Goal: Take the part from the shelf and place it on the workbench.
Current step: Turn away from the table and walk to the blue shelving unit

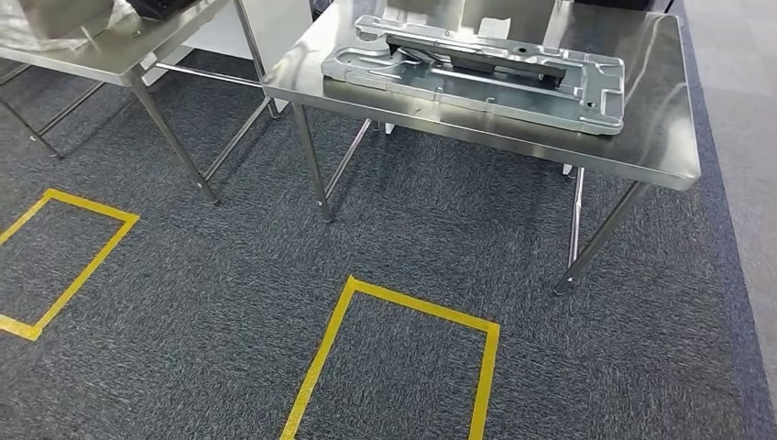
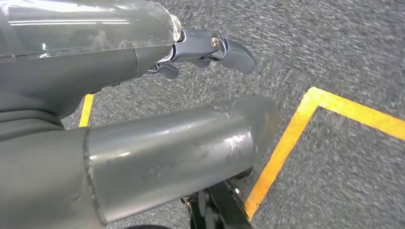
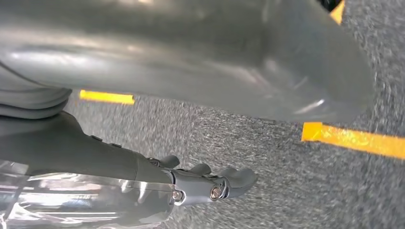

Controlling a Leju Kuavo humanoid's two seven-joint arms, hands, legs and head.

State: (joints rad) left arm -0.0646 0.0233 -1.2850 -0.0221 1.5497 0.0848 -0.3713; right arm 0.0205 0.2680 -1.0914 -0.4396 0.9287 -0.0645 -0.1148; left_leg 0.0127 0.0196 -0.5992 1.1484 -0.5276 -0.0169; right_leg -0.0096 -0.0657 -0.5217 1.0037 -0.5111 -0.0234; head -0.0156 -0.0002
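1. The part, a stamped grey sheet-metal panel (image 1: pixel 476 75) with a dark strip along its middle, lies flat on the steel worktop (image 1: pixel 655 137), near the edge that faces the robot.
2. A second steel worktop (image 1: pixel 92 55) stands just beside it on the left.
3. Yellow tape rectangles (image 1: pixel 403 357) mark the grey carpet (image 1: pixel 229 275) in front of both.
4. The left robot hand (image 2: pixel 191 71) hangs over the carpet beside a yellow tape line (image 2: pixel 296 129), holding nothing, thumb and dark fingers apart.
5. The right robot hand (image 3: pixel 200 157) likewise hangs over the carpet, empty, its fingers loosely extended and apart from the thumb.
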